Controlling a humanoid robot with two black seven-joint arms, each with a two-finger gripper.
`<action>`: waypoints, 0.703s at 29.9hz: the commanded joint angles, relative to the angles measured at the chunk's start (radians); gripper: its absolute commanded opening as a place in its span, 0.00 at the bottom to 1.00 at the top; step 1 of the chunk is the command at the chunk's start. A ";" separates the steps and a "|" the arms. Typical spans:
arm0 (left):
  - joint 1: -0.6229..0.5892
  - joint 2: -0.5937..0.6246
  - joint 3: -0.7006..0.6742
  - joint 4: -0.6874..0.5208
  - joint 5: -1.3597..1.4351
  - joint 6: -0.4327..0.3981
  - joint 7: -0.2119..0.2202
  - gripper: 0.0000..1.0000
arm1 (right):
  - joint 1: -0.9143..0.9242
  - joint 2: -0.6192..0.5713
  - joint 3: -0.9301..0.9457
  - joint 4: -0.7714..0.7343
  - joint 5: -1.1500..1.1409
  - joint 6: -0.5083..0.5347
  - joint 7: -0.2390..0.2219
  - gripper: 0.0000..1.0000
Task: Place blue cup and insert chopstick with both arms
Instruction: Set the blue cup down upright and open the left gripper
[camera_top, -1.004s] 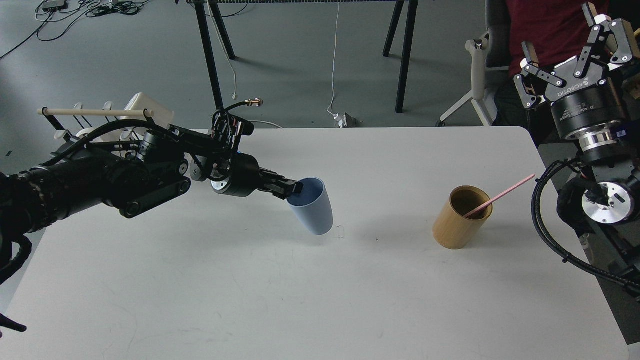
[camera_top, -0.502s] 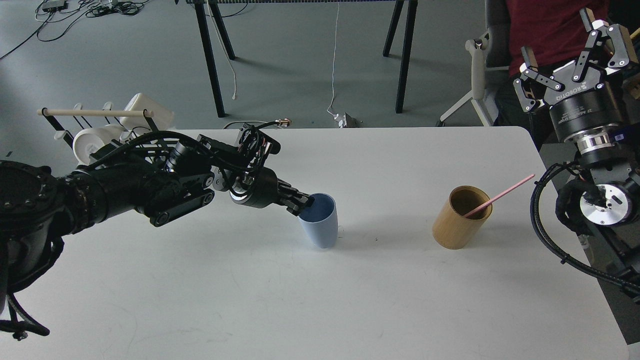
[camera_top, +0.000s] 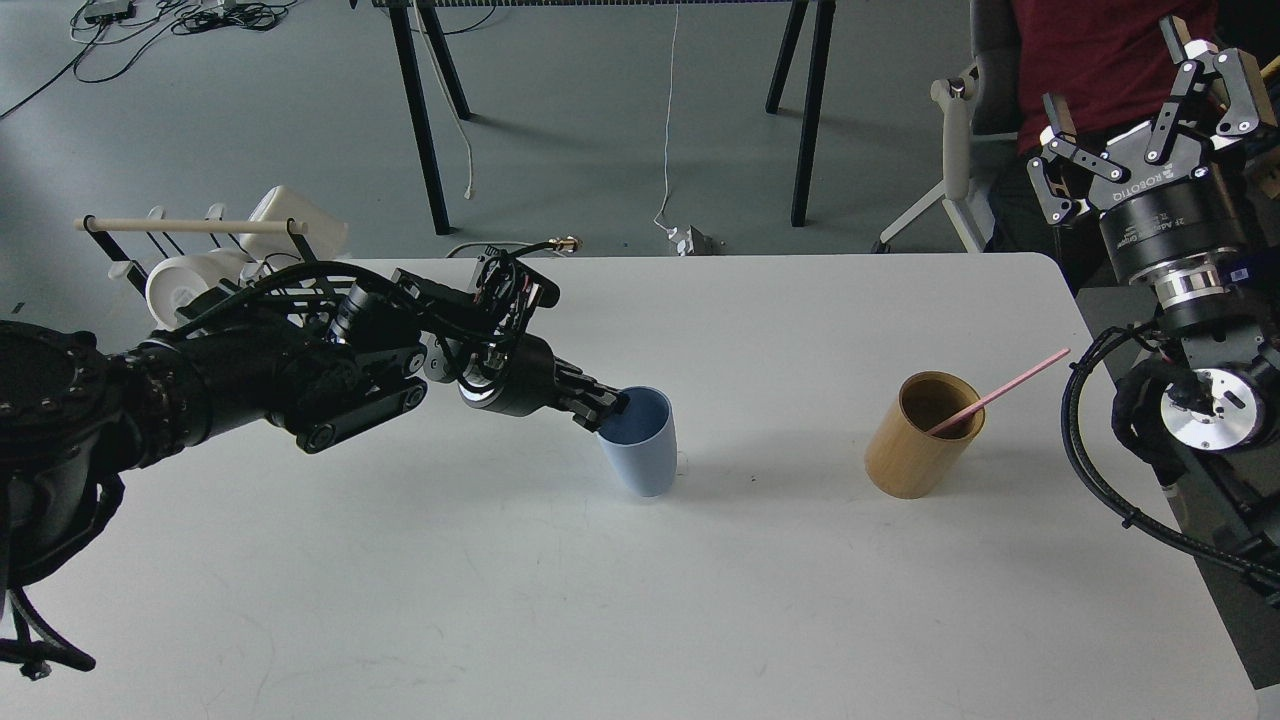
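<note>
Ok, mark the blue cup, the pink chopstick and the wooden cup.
blue cup (camera_top: 645, 455): head view, outer wall.
pink chopstick (camera_top: 1010, 388): head view, mid-shaft beyond the rim.
wooden cup (camera_top: 905, 460): head view, front wall.

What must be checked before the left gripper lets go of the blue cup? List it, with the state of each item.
1. Blue cup down on the white table and upright: ok, its base looks seated, mouth up.
2. Left gripper grip on the cup's near rim: ok, shut on the rim.
3. Room around the cup for the fingers to open: ok, nothing close beside it.
4. Pink chopstick ready for pickup: ok, it leans in the wooden cup, top end out to the right.
5. Right gripper free to fetch it: ok, open, empty, raised off the table's right edge.
</note>
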 joint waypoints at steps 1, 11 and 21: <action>0.000 0.005 -0.002 -0.008 -0.005 -0.002 0.000 0.11 | 0.000 0.000 0.000 0.001 0.000 0.000 0.000 0.91; 0.000 0.007 -0.002 -0.019 -0.005 -0.004 0.000 0.12 | 0.000 -0.003 -0.003 0.001 0.000 0.000 0.000 0.91; 0.000 0.025 -0.021 -0.017 -0.041 -0.027 0.000 0.41 | 0.000 -0.005 -0.006 0.001 0.000 0.003 0.000 0.91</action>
